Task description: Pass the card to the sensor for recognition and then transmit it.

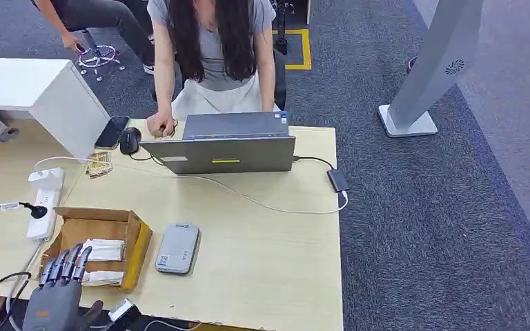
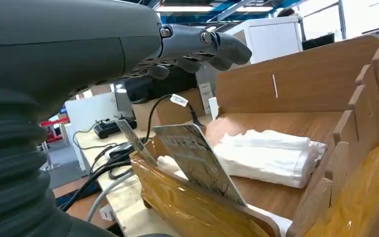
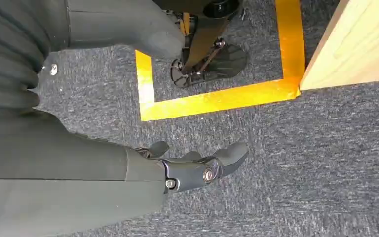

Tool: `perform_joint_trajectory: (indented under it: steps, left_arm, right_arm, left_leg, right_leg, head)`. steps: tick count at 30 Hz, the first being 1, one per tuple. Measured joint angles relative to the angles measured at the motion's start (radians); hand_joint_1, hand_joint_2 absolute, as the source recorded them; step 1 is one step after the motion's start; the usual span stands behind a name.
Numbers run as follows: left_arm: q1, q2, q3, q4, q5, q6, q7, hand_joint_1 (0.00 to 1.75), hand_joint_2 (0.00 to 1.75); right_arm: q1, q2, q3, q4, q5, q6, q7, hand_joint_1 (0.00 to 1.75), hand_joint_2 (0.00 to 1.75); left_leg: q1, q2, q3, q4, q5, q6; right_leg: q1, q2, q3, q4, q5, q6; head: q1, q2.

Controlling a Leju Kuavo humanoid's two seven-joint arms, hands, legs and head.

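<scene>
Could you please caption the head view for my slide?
Grey left hand hovers open over brown cardboard box beside grey rectangular sensor.

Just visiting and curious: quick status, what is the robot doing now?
Left hand empty, fingers over open brown cardboard box. Right hand empty, hanging above carpet. Card leaning in box, not yet gripped.

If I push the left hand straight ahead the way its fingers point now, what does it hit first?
Most likely the open brown cardboard box: the left hand hovers at its near edge, fingers aimed over the folded white cloths. The card leaning on the near wall sits lower; depth is uncertain.
</scene>
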Motion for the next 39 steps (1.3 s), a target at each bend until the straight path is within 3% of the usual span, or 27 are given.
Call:
perform_joint_trajectory:
  steps: [6, 7, 25, 39]
  left_arm:
    - [0.000, -0.006, 0.006, 0.000, 0.000, -0.008, -0.013, 0.00, 1.75]
    - [0.000, -0.007, 0.007, 0.000, 0.000, -0.009, -0.013, 1.75, 1.75]
    - [0.006, -0.014, 0.033, 0.000, 0.001, -0.048, -0.062, 1.75, 1.75]
    - [0.006, -0.021, 0.048, 0.000, 0.001, -0.051, -0.065, 1.75, 1.75]
  right_arm:
    - [-0.001, 0.000, -0.021, 0.000, 0.023, 0.001, -0.002, 0.00, 1.75]
    - [-0.001, 0.000, -0.023, 0.000, 0.025, 0.001, -0.002, 0.00, 1.75]
    - [-0.006, 0.000, -0.062, 0.000, 0.069, 0.004, -0.004, 0.00, 1.75]
    - [-0.009, 0.000, -0.070, 0.000, 0.071, 0.004, -0.003, 0.00, 1.75]
  left_leg:
    - [0.000, 0.000, 0.000, 0.000, 0.000, 0.000]
    - [0.000, 0.000, 0.000, 0.000, 0.000, 0.000]
    - [0.000, 0.000, 0.000, 0.000, 0.000, 0.000]
    - [0.000, 0.000, 0.001, 0.000, 0.000, 0.000]
  right_leg:
    - [0.000, 0.000, 0.000, 0.000, 0.000, 0.000]
    - [0.000, 0.000, 0.000, 0.000, 0.000, 0.000]
    - [0.000, 0.000, 0.000, 0.000, 0.000, 0.000]
    - [0.000, 0.000, 0.001, 0.000, 0.000, 0.000]
  head:
    - [0.000, 0.000]
    - [0.000, 0.000]
    - [0.000, 0.000]
    - [0.000, 0.000]
